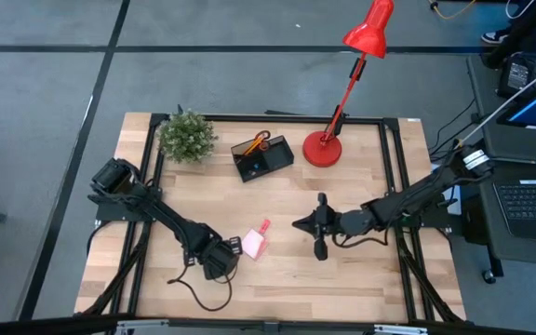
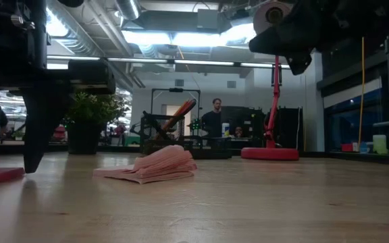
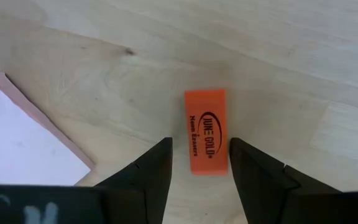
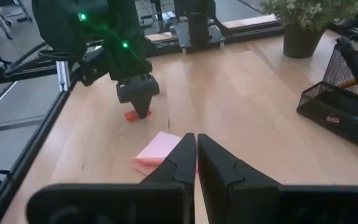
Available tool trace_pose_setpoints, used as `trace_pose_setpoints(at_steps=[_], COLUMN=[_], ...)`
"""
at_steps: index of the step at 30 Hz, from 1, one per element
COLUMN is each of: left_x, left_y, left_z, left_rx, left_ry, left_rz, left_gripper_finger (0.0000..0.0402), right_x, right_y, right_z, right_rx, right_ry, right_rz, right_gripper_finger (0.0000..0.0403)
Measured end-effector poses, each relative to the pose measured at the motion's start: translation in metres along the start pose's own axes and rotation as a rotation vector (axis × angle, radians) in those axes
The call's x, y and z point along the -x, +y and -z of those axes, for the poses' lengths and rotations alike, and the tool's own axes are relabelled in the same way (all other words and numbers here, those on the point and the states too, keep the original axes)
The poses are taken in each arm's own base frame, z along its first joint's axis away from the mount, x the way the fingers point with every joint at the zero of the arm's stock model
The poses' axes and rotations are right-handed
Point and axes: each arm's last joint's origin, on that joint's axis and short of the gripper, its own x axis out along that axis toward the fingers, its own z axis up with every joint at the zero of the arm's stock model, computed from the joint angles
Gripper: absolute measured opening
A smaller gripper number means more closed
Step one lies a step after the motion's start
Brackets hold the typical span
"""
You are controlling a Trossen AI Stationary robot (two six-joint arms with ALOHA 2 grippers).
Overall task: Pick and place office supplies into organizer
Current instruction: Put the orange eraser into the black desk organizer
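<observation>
An orange-red eraser block with black print lies flat on the wooden table. My left gripper is open above it, pointing down, one finger on each side of the block's near end. The right wrist view shows the left gripper over that block. A pink-and-white note pad lies just right of the left gripper, and a small pink block lies beside the pad. My right gripper is shut and hovers right of the pad. The black mesh organizer holds orange pencils and red-handled scissors.
A red desk lamp stands on its round base right of the organizer. A green potted plant sits at the far left corner. Bare wood stretches along the near edge and between the pad and the organizer. People stand in the room behind.
</observation>
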Motion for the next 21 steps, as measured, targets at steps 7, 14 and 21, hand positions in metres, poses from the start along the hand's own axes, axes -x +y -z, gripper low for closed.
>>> trace_pose_setpoints(at_steps=[7, 14, 21], left_x=[-0.0003, -0.0008, -0.0010], left_y=[-0.0006, -0.0014, -0.0020], left_z=[-0.0001, -0.0003, -0.0015], left_rx=[0.021, 0.106, 0.150], left_ry=[-0.023, -0.048, -0.070], left_rz=[0.025, 0.059, 0.083], left_gripper_finger=[0.0149, 0.0138, 0.0116], right_x=[-0.0061, -0.0062, -0.0062], right_y=[0.0004, 0.0010, 0.0010], right_z=[0.0087, 0.0069, 0.0069], right_rx=[-0.028, -0.011, -0.011], right_ry=[0.028, 0.010, 0.010], right_rz=[0.009, 0.002, 0.002], right_gripper_finger=[0.0020, 0.0020, 0.0020])
